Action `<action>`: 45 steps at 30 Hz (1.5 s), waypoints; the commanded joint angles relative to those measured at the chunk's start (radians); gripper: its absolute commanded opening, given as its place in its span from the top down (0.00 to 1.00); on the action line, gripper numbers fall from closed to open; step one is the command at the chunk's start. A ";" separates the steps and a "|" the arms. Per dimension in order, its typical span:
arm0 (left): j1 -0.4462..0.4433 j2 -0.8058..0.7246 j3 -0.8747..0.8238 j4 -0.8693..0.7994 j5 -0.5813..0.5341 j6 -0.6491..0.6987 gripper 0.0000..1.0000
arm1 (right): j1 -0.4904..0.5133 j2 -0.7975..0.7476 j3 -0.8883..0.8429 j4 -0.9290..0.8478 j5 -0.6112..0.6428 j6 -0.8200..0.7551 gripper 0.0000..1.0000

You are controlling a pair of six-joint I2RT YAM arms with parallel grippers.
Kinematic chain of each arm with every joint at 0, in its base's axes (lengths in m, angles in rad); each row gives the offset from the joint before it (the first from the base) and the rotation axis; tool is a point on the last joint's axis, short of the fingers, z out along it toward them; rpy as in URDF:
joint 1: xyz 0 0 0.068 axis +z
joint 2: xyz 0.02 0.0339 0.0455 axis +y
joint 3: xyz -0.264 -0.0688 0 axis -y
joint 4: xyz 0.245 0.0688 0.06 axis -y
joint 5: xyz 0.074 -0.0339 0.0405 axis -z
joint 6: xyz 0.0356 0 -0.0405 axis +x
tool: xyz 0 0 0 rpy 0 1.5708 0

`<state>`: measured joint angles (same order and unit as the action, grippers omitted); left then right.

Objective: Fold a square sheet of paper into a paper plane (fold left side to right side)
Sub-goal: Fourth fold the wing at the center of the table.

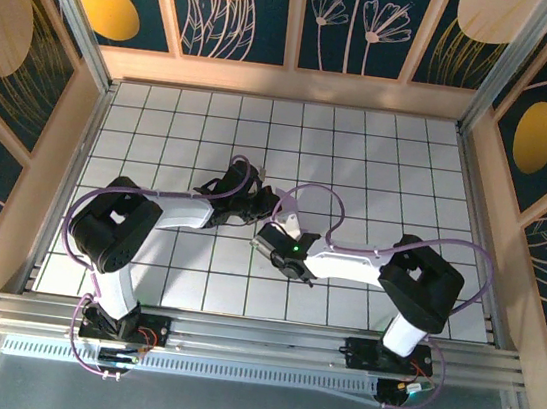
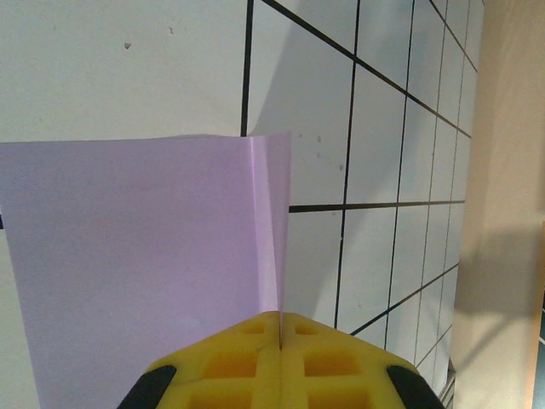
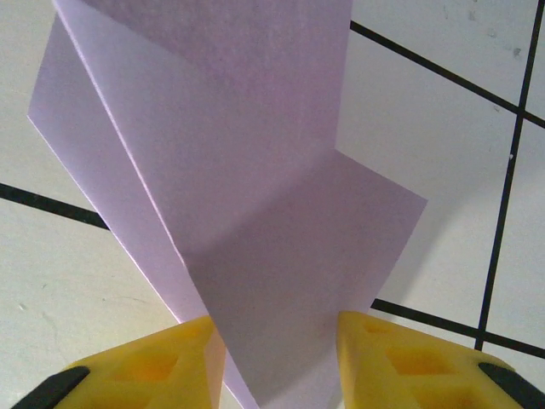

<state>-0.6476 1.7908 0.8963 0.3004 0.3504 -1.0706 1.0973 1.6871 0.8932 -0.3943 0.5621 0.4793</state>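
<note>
**Item 1. Left gripper [image 2: 279, 322].** Jaws shut tight, pinching an upright edge of the square sheet of paper [image 2: 136, 264] in the seam between its yellow fingers. It sits near the middle of the table [image 1: 378, 178], nose to nose with its partner.

**Item 2. Right gripper [image 3: 272, 322].** Jaws apart with a moderate gap, and the sheet runs down between them. I judge it not clamped, since thin paper alone would not hold them that wide.

**Item 3. The sheet.** Pale lavender, raised off the white gridded tiles between the two grippers. One flap stands up and leans over another layer, with a sharp line running along it. The left-to-right fold looks partly made and is not pressed flat.

**Hazards, as I judge them:**
- The right jaws may bite where the layers are out of line. This would set a crooked crease that the later plane folds would inherit.
- The two grippers are very close together. Any pull apart against the left's firm pinch could tear or crumple the thin paper.
- If the left lets go before the right has a hold, the flap would spring back open or the sheet would slide on the smooth tiles.
- Pressing down with the flap bowed could leave a second, unwanted crease.

**Containers.** None to enter. The only holder in the scene is the left gripper, and its contents are the sheet's edge.
</note>
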 commanded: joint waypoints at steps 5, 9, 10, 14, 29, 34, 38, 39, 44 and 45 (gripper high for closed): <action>-0.005 0.023 0.026 -0.028 -0.013 0.009 1.00 | 0.027 0.016 0.035 -0.041 0.058 0.036 0.63; -0.006 0.024 0.027 -0.031 -0.011 0.009 1.00 | 0.030 0.024 0.036 -0.041 0.058 0.039 0.68; -0.005 0.025 0.027 -0.030 -0.011 0.011 1.00 | 0.030 0.027 0.036 -0.041 0.057 0.039 0.69; -0.006 0.023 0.030 -0.033 -0.011 0.013 0.99 | 0.030 0.036 0.036 -0.043 0.059 0.042 0.77; 0.061 -0.104 -0.023 -0.078 0.004 0.069 0.68 | 0.005 0.013 0.023 -0.035 0.014 0.008 1.00; 0.137 -0.235 -0.089 -0.147 -0.008 0.127 0.58 | -0.036 -0.036 0.009 0.009 -0.124 -0.050 1.00; 0.165 -0.309 -0.138 -0.194 -0.011 0.166 0.54 | -0.106 -0.090 -0.011 0.041 -0.338 -0.087 1.00; 0.166 -0.318 -0.148 -0.199 -0.008 0.173 0.54 | -0.134 -0.103 -0.025 0.060 -0.419 -0.093 1.00; 0.166 -0.329 -0.220 -0.149 0.039 0.164 0.55 | -0.242 -0.150 -0.099 0.147 -0.666 -0.094 1.00; 0.165 -0.325 -0.233 -0.136 0.051 0.163 0.56 | -0.261 -0.157 -0.111 0.163 -0.703 -0.097 1.00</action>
<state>-0.4831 1.4704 0.6991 0.1596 0.3599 -0.9253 0.8665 1.5581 0.8223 -0.2897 0.0525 0.4011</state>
